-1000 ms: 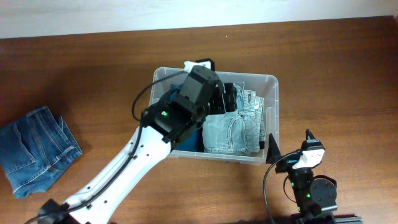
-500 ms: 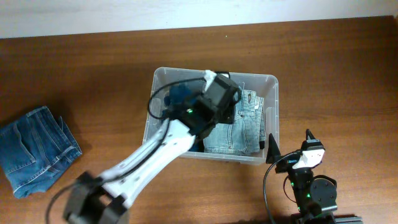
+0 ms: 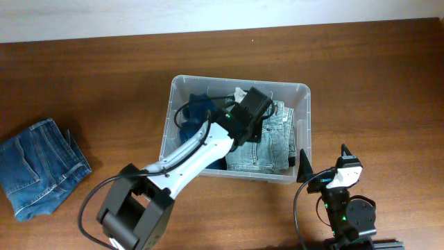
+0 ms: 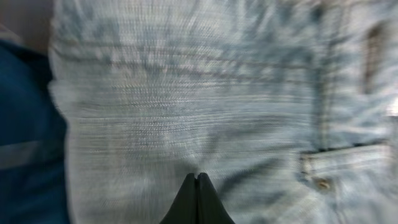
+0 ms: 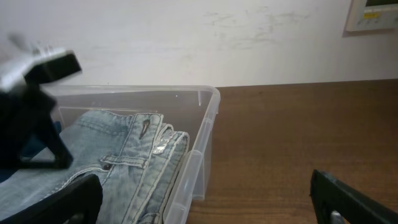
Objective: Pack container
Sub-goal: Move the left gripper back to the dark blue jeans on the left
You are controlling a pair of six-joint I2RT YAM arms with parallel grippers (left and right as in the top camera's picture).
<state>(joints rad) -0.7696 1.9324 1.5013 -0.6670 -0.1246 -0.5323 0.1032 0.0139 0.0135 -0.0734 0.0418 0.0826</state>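
container [image 3: 303, 111] on wooden table [image 3: 104, 83], white wall [image 5: 186, 43] behind | left gripper [image 4: 198, 182] clenched over light-blue jeans [image 3: 272, 149] | right gripper [image 5: 202, 186] released

Left arm [image 3: 187, 156] stretched out with its tool pinched shut; right arm [image 3: 349, 212] folded with its tool spread wide.
The left arm comes in from the front edge of the surface, left of the middle, and slants away and rightward toward the centre. Its wrist is bent over so that the left tool [image 4: 198, 186] points down, its two dark fingertips pressed together with nothing between them. The right arm sits tucked near the front right corner, and the right tool [image 3: 323, 154] faces the far edge with its fingers well apart.
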